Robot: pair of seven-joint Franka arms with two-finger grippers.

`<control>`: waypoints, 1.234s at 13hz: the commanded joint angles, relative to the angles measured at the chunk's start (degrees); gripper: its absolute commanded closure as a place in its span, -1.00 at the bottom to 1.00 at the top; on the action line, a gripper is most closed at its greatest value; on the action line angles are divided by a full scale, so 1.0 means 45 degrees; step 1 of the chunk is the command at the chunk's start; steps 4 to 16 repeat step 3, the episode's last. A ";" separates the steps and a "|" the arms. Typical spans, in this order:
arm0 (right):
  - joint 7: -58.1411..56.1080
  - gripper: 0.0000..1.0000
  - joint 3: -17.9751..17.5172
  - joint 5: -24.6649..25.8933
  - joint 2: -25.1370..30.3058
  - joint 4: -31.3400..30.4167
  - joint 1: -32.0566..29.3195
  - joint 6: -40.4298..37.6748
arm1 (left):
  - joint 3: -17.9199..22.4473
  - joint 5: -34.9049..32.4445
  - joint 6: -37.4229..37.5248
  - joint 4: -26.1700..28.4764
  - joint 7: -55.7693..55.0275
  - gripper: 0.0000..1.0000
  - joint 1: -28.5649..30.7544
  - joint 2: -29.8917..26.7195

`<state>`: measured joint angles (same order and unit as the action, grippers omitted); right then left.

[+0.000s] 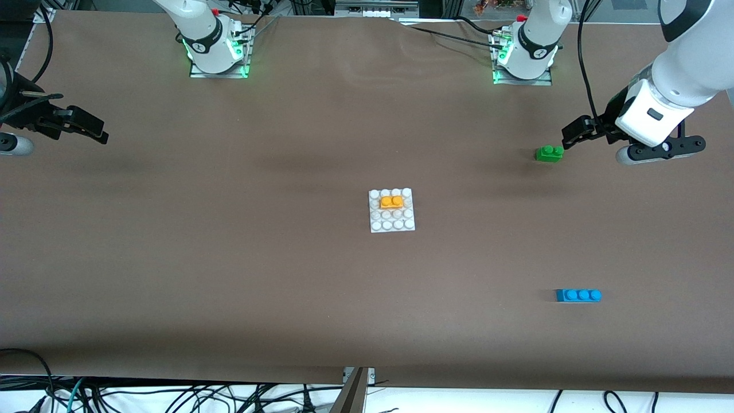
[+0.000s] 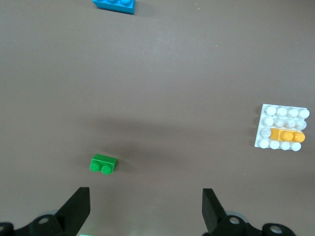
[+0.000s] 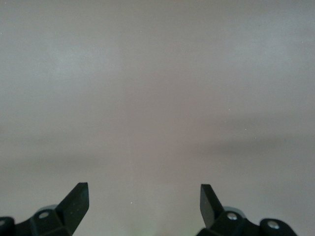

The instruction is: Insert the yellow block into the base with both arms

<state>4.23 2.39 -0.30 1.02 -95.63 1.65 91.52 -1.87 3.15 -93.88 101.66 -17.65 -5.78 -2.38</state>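
Note:
The yellow block (image 1: 391, 201) sits pressed onto the studs of the white base (image 1: 375, 226) at the table's middle, in the second row from the robots' side. Both also show in the left wrist view, the yellow block (image 2: 287, 135) on the base (image 2: 280, 112). My left gripper (image 1: 567, 136) is open and empty, held above the table beside the green brick at the left arm's end; its jaws (image 2: 145, 191) stand wide apart. My right gripper (image 1: 94, 127) is open and empty over bare table at the right arm's end, its view (image 3: 142, 186) showing only tabletop.
A green two-stud brick (image 1: 549, 153) lies just beside my left gripper and shows in the left wrist view (image 2: 104, 164). A blue three-stud brick (image 1: 578, 295) lies nearer the front camera at the left arm's end, also in the left wrist view (image 2: 114, 4).

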 commanded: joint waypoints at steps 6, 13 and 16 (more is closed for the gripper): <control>0.0017 -1.00 -0.0063 -0.0188 0.0105 -0.0097 -0.0094 0.0052 | -0.0053 -0.0348 0.0297 -0.0266 0.0191 -1.00 0.0152 -0.0019; 0.0017 -1.00 -0.0063 -0.0188 0.0105 -0.0097 -0.0094 0.0052 | -0.0053 -0.0348 0.0297 -0.0266 0.0191 -1.00 0.0152 -0.0019; 0.0017 -1.00 -0.0063 -0.0188 0.0105 -0.0097 -0.0094 0.0052 | -0.0053 -0.0348 0.0297 -0.0266 0.0191 -1.00 0.0152 -0.0019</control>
